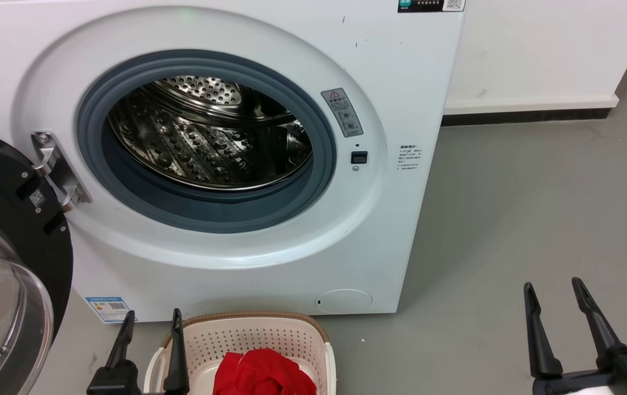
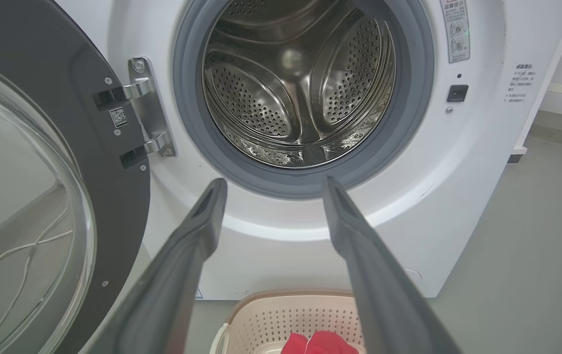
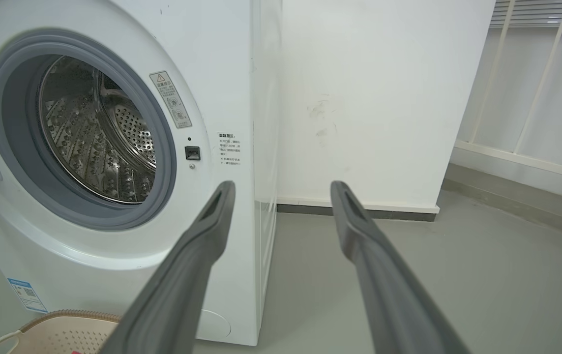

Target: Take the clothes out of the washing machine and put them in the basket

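Observation:
The white washing machine [image 1: 379, 82] fills the upper left of the head view, its black-rimmed glass door [image 1: 0, 263] swung open to the left and its steel drum [image 1: 209, 131] bare. On the floor in front of it stands the cream basket [image 1: 247, 323] with the red clothes [image 1: 264, 376] bunched inside. My left gripper [image 1: 151, 321] is open just left of the basket, nothing between its fingers. My right gripper [image 1: 553, 288] is open over the floor at the lower right. The left wrist view looks into the drum [image 2: 300, 83] and down on the basket [image 2: 285, 314].
A grey floor [image 1: 510, 219] stretches to the right of the washer. A white wall with a dark skirting strip [image 1: 527, 116] runs behind it. In the right wrist view a white panelled wall [image 3: 531, 98] stands farther right.

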